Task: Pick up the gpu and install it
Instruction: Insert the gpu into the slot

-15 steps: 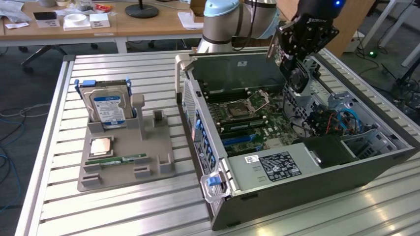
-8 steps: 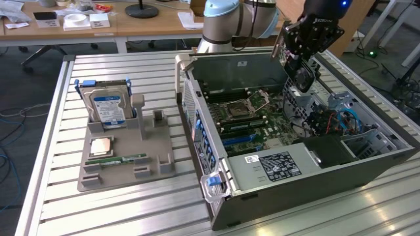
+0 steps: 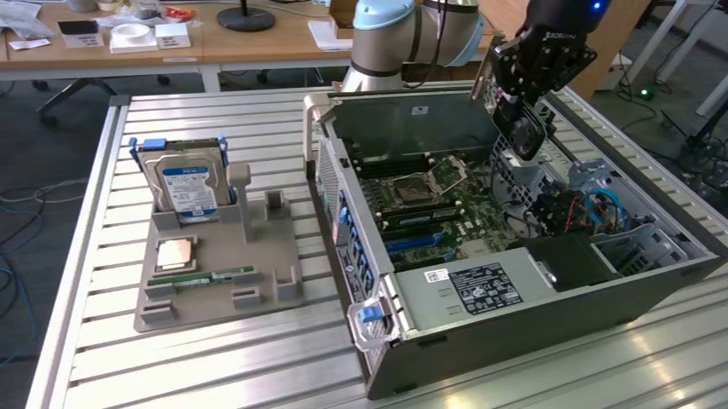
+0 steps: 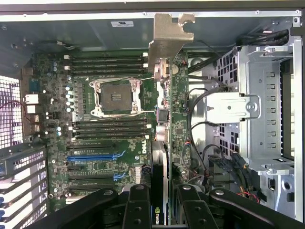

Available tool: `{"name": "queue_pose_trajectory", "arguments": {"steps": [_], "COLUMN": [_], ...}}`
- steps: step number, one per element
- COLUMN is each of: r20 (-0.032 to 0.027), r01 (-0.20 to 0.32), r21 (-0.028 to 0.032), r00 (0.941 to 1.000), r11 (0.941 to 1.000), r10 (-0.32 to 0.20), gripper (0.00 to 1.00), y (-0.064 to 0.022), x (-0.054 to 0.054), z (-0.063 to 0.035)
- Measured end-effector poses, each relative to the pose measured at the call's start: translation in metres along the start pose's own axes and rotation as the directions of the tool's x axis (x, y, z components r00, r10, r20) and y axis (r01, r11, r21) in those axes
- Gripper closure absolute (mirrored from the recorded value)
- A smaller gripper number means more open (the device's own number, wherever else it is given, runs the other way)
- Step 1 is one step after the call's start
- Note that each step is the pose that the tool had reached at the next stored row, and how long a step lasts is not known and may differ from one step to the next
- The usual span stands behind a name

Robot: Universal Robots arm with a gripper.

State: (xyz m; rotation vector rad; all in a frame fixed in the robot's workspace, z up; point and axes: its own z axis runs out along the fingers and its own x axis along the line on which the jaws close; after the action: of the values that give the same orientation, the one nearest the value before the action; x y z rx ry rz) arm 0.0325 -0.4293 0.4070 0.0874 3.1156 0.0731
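My hand, in the upper right of the exterior view's frame, grips the gpu and holds it in the air above the open computer case. The card hangs nearly upright, with its black cooler fan facing roughly toward the exterior camera and no part of it touching the boards below.

In the wrist view, my hand has its two black fingers closed on either side of the gpu. The card runs away from them edge-on, green board showing. Its silvery end bracket is at the far end, near the case wall. Below the card lies the motherboard, with the bare processor socket and the blue expansion slots to one side of it. A metal drive cage is on the other side.

The case lies on its side on the slatted metal surface at the centre right of the exterior view's frame. Its power supply is at the near end.

At the exterior view's left, well apart from the case, is a grey holder. In it a hard drive with a blue-white label stands upright. A processor chip and a narrow green memory stick lie flat in front of the drive.
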Motion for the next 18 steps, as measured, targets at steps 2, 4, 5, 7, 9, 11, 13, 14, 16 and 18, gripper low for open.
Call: {"name": "queue_pose_trajectory", "arguments": {"steps": [2, 4, 5, 7, 9, 11, 13, 14, 16, 18], "r20": [0.0000, -0.0001, 0.0000, -0.0001, -0.0007, -0.0017, -0.0027, -0.0033, -0.0044, -0.0057], "r01": [0.000, 0.000, 0.000, 0.004, 0.015, 0.034, 0.056, 0.068, 0.094, 0.123], "r21": [0.0001, 0.0000, 0.0000, 0.0000, -0.0003, -0.0007, -0.0012, -0.0014, -0.0023, -0.0030], "r00": [1.0000, 1.0000, 1.0000, 1.0000, 0.9999, 0.9994, 0.9984, 0.9977, 0.9955, 0.9924], "r11": [1.0000, 1.0000, 1.0000, 1.0000, 0.9999, 0.9994, 0.9984, 0.9977, 0.9955, 0.9925], "r10": [0.000, 0.000, 0.000, -0.004, -0.015, -0.034, -0.056, -0.068, -0.094, -0.123], "gripper": [0.74, 0.74, 0.74, 0.74, 0.74, 0.74, 0.74, 0.74, 0.74, 0.74], "y": [0.0000, 0.0000, 0.0000, 0.0000, 0.0000, 0.0000, 0.0000, -0.0001, -0.0001, -0.0001], "x": [0.0000, 0.0000, 0.0000, 0.0000, 0.0000, 0.0001, 0.0002, 0.0003, 0.0005, 0.0006], "z": [0.0000, 0.0000, 0.0000, 0.0000, 0.0000, 0.0001, 0.0002, 0.0003, 0.0006, 0.0007]}}
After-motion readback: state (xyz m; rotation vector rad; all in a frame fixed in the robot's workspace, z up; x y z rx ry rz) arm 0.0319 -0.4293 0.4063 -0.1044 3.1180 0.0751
